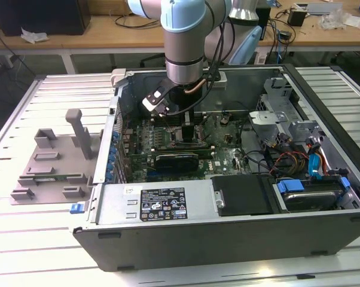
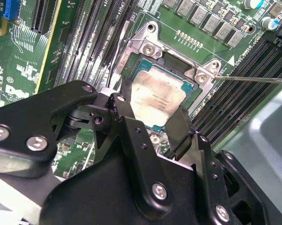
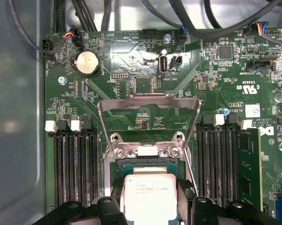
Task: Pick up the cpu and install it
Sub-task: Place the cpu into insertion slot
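- Exterior view: the arm (image 1: 183,42) reaches down into the open computer case (image 1: 228,233), which lies on a slatted metal desk (image 1: 24,251). The tool (image 1: 189,127) hangs low over the green motherboard (image 1: 228,155). A grey plastic tray (image 1: 48,167) sits on the desk just beside the case, at the exterior view's left. Far behind, a wooden desk (image 1: 96,33) carries cables and small parts.
- Second wrist view: the black fingers (image 2: 127,112) stand narrow against two opposite edges of the cpu (image 2: 156,93), gripping it right at the socket (image 2: 148,47). A thin metal lever (image 2: 253,78) sticks out beside the socket.
- First wrist view: the cpu (image 3: 150,197) covers the socket opening. The load plate (image 3: 148,101) stands open on its far side, and memory slots (image 3: 73,164) flank it left and right. The pick-up looks done and the chip has reached the socket. I cannot tell whether it is fully seated. With the plate not yet closed, the install looks unfinished.
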